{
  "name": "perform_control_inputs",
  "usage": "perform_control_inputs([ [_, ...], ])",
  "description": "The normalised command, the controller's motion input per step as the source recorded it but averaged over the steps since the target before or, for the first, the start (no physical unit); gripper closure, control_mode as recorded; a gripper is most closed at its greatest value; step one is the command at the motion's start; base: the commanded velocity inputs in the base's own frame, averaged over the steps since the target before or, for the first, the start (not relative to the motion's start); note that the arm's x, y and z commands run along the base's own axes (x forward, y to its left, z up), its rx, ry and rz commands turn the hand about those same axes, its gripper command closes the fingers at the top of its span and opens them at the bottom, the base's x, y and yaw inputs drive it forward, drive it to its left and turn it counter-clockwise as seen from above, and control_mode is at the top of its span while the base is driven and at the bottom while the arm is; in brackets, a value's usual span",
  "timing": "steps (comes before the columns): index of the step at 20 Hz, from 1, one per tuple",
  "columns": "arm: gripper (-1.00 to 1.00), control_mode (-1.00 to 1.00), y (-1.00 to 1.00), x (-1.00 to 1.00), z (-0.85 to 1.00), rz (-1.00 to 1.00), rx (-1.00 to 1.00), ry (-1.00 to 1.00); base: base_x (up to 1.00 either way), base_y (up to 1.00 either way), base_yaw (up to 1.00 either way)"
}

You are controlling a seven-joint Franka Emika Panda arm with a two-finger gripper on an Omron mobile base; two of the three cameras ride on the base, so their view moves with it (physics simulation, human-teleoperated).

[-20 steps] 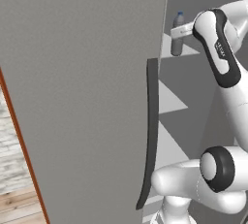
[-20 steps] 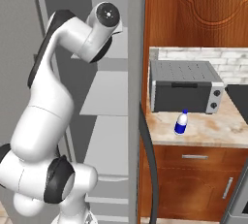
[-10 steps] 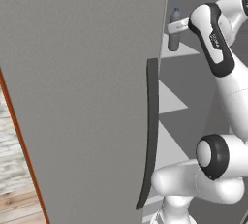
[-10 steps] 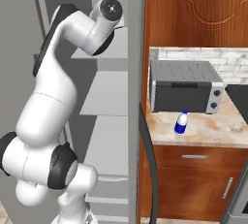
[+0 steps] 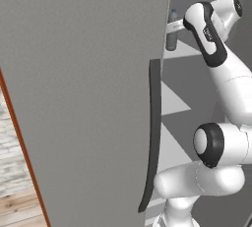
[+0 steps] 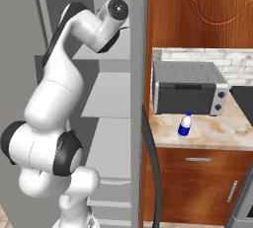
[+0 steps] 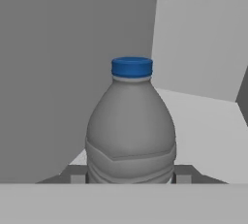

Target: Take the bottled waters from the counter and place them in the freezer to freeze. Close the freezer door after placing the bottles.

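One label shows, a blue band on the counter bottle (image 6: 185, 125), unreadable.

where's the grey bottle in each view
Left base view: grey bottle at top, right of the open freezer door, over a freezer shelf.
Right base view: hidden behind the arm.
Hand view: centre, upright, between the fingers.
Shared landmark: the freezer shelf.
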Motion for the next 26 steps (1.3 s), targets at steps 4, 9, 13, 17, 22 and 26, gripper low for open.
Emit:
perform_control_inputs([
  [4, 1.00, -1.00, 0.00, 0.37, -0.14, 0.00, 0.00, -0.06, 0.00, 0.00, 0.00],
  [9, 1.00, -1.00, 0.00, 0.35, -0.14, 0.00, 0.00, -0.07, 0.00, 0.00, 0.00],
  [13, 1.00, -1.00, 0.00, 0.28, 0.00, 0.00, 0.00, -0.07, 0.00, 0.00, 0.00],
  [17, 1.00, -1.00, 0.00, 0.30, 0.00, 0.00, 0.00, -0.01, 0.00, 0.00, 0.00],
  [22, 1.00, -1.00, 0.00, 0.28, -0.01, 0.00, 0.00, 0.00, 0.00, 0.00, 0.00],
  [26, 1.00, -1.00, 0.00, 0.37, -0.01, 0.00, 0.00, 0.00, 0.00, 0.00, 0.00],
])
